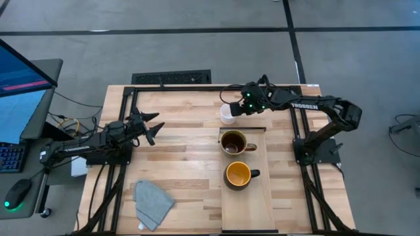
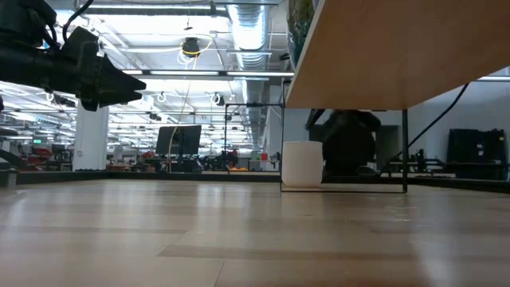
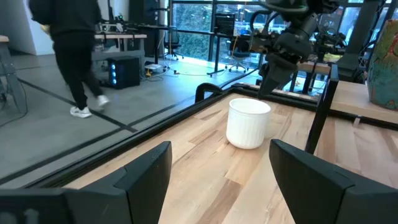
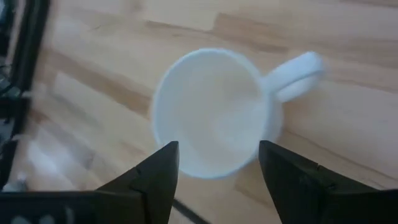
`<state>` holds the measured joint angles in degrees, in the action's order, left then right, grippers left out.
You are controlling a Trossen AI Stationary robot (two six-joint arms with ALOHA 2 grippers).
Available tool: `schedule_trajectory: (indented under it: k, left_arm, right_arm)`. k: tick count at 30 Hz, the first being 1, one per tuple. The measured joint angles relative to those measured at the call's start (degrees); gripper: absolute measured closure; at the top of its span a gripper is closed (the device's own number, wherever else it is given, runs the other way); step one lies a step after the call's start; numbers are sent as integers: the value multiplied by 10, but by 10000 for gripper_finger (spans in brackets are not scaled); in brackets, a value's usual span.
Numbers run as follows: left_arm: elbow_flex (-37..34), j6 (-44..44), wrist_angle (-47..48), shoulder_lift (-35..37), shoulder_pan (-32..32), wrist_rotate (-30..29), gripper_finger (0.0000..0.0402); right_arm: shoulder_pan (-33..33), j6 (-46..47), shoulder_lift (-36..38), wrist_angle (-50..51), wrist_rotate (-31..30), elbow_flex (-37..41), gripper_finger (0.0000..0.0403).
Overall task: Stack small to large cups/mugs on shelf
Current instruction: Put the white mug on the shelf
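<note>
White mug (image 4: 211, 112) sits on the tabletop directly beneath the open right hand (image 4: 214, 168), unheld.

White mug (image 1: 227, 113): plain white, ribbed wall. Brown mug (image 1: 233, 142): glossy dark brown. Yellow mug (image 1: 238, 175): yellow inside, dark outside and handle. Shelf (image 1: 266, 196): pale plain wood. Table (image 1: 177, 164): striped light and tan wood, black frame. Cloth (image 1: 152, 202): grey-blue. Both arms: black; right arm (image 1: 308, 103) carries white lettering and green lights.
</note>
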<state>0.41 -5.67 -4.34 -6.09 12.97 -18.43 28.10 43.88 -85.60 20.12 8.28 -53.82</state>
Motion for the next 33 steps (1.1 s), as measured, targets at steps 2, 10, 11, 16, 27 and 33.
schedule_trajectory:
  k: [2, 10, 11, 16, 27, 33]
  left_arm:
    - [0, 0, 0, 0, 0, 0, 141]
    - [0, 0, 0, 0, 0, 0, 141]
    - [0, 0, 0, 0, 0, 0, 141]
    - [0, -1, 0, 0, 0, 0, 141]
    - [3, -1, 3, 0, 0, -4, 141]
    - [6, 4, 7, 1, 0, -12, 141]
  right_arm:
    - [0, 12, 0, 9, -18, 0, 158]
    - [3, 26, -10, 24, -28, 0, 158]
    - [2, 30, -13, 22, -26, 0, 158]
    - [5, 33, -30, 12, -23, -1, 159]
    - [8, 39, -55, -12, -7, 0, 159]
    - [13, 37, -55, -31, -7, 0, 159]
